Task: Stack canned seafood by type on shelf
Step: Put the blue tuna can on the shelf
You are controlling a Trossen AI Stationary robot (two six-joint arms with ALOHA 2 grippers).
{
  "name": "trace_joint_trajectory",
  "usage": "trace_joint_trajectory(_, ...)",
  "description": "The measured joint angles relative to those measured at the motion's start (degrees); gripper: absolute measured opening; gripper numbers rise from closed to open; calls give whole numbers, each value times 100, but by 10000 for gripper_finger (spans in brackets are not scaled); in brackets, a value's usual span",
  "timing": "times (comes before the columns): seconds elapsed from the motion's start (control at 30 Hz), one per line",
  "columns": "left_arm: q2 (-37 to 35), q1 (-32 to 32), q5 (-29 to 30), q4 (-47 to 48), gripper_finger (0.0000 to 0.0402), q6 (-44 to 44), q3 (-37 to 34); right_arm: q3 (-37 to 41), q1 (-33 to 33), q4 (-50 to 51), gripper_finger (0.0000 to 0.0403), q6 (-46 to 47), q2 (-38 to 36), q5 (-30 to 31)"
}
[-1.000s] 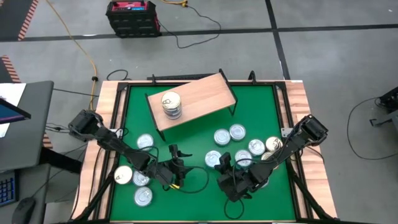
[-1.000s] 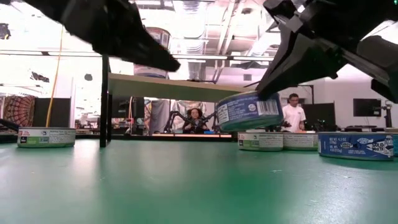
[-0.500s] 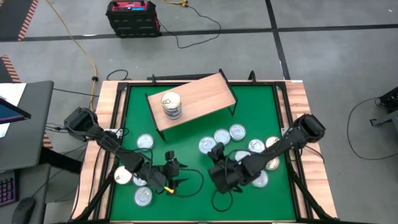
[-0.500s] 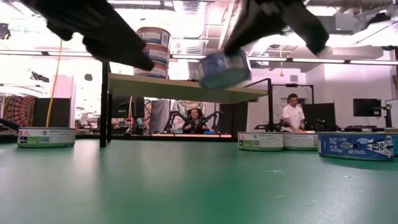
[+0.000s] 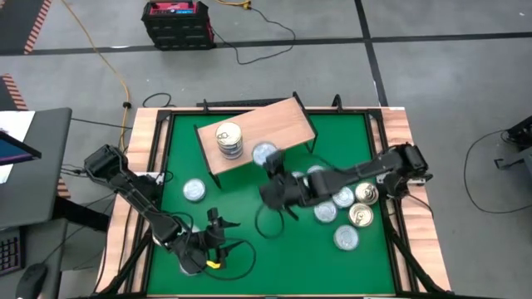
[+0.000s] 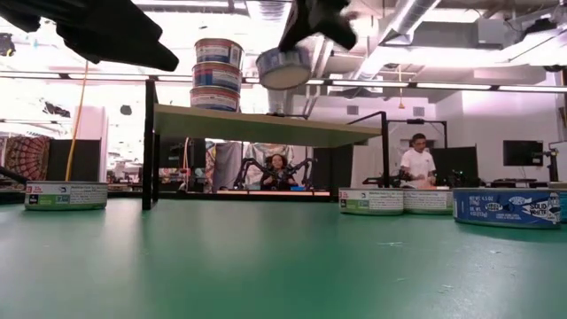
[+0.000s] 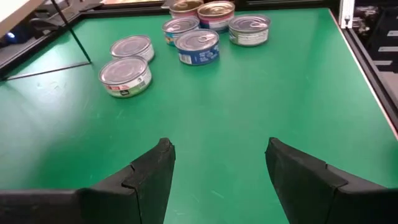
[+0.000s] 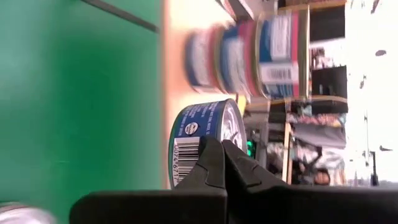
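Your right pincer (image 5: pixel 268 159) is clamped on a blue-labelled can (image 5: pixel 264 154), gripping it by the rim and holding it in the air over the front edge of the shelf (image 5: pixel 274 124), just right of the stack of cans (image 5: pixel 229 139) that stands on the board. In the low view the held can (image 6: pixel 283 67) hangs tilted above the shelf board (image 6: pixel 266 126), near the top of the frame, with the stack (image 6: pixel 218 73) three cans high to its left. The right wrist view shows the fingers (image 8: pixel 217 168) closed on the can's edge, with the stack on the shelf just beyond it.

Your left pincer (image 5: pixel 218 235) sits low in the frame, at lower centre-left over the green desk (image 5: pixel 249 199), its fingers apart and holding nothing. The left wrist view shows bare green between the two fingers (image 7: pixel 152 174).

Loose cans lie on the desk: one (image 5: pixel 193 191) left of centre, and a cluster (image 5: pixel 337 203) at right of centre, including a gold-lidded one (image 5: pixel 361 216) and one (image 5: pixel 346 239) lower down by itself.
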State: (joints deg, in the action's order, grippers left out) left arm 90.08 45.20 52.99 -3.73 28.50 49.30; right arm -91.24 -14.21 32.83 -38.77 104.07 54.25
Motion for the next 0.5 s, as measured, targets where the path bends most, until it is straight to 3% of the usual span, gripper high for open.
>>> trace_joint_trajectory(0.23, 0, 16, 52, 3, 240, -67, 0, 0, 880, -456, 11, -74, 22, -841)
trace_joint_trajectory(0.5, 0, 16, 175, 35, 240, 9, 0, 42, 1340, -672, 11, 10, 22, -1933)
